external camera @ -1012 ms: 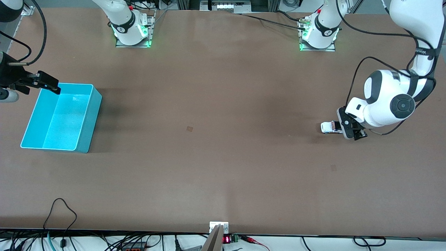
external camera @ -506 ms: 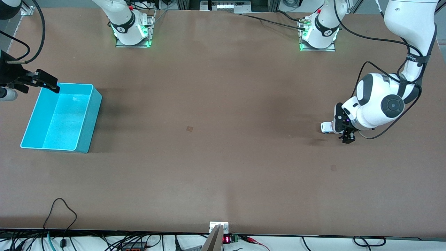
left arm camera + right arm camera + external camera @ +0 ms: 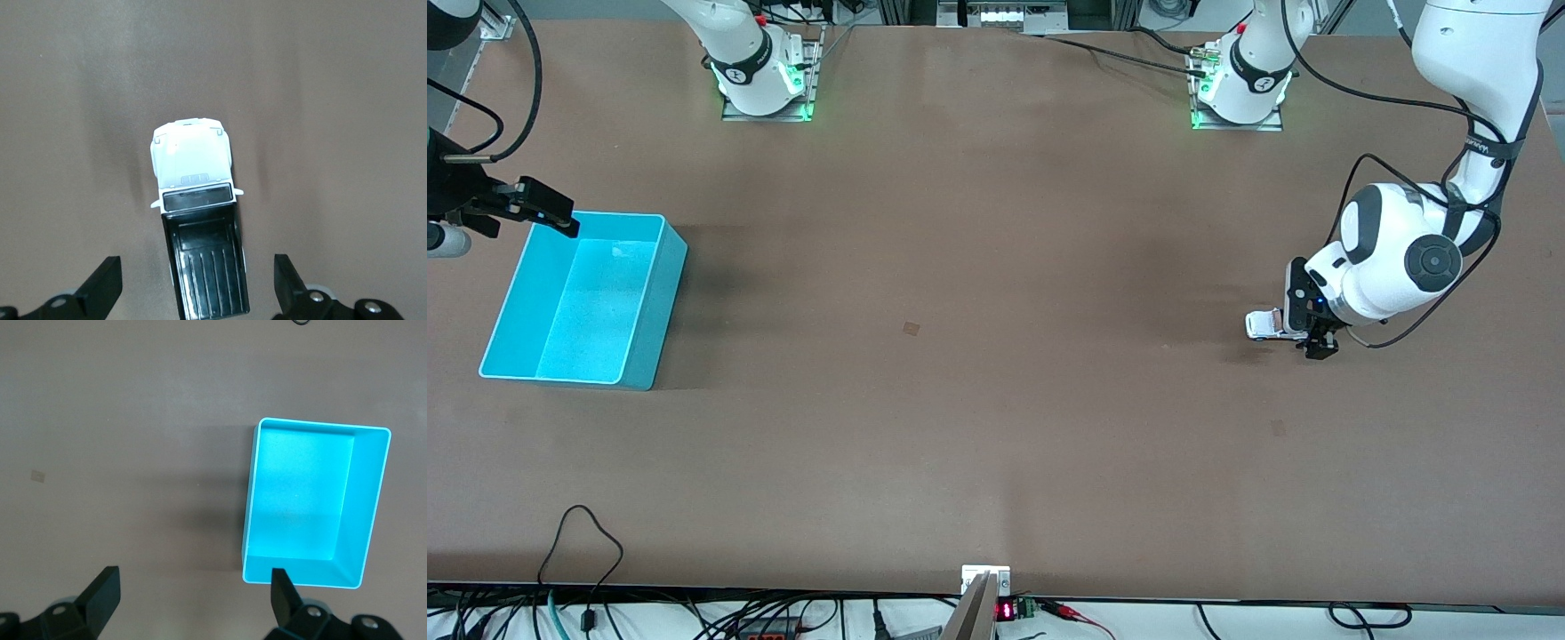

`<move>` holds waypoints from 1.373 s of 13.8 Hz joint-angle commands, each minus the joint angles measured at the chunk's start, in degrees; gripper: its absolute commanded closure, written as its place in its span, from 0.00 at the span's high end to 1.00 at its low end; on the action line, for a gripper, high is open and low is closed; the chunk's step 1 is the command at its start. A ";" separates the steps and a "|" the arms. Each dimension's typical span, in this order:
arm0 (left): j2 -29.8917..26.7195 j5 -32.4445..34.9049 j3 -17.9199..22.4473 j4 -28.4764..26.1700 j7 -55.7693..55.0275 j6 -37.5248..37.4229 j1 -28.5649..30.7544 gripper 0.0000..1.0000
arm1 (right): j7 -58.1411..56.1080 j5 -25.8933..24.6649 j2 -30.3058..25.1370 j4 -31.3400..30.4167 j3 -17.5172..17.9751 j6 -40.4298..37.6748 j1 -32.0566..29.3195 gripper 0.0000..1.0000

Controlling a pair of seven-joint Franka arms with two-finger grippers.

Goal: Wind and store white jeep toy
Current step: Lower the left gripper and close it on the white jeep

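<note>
The white jeep toy (image 3: 1261, 324) stands on the brown table at the left arm's end; the left wrist view shows its white hood and black ribbed roof (image 3: 198, 220). My left gripper (image 3: 1307, 336) is open at the jeep's rear half, with one finger on each side of the roof (image 3: 197, 287) and neither touching it. The cyan bin (image 3: 660, 302) sits empty at the right arm's end and also shows in the right wrist view (image 3: 367, 507). My right gripper (image 3: 547, 209) waits open and empty in the air over the bin's corner (image 3: 190, 597).
Both arm bases (image 3: 763, 80) (image 3: 1240, 89) stand along the table edge farthest from the camera. Small dark marks lie on the table near the middle (image 3: 911, 328) and near the jeep (image 3: 1278, 428). Cables run along the nearest edge (image 3: 587, 542).
My left wrist has turned and shifted toward the jeep, so the gripper now covers its rear. The jeep has stayed in place. The right arm has barely moved.
</note>
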 commanded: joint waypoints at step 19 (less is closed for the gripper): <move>-1.00 0.95 -0.46 -4.78 1.20 5.91 1.24 0.61 | 0.60 0.73 -0.22 -0.44 0.06 -1.25 -0.46 1.00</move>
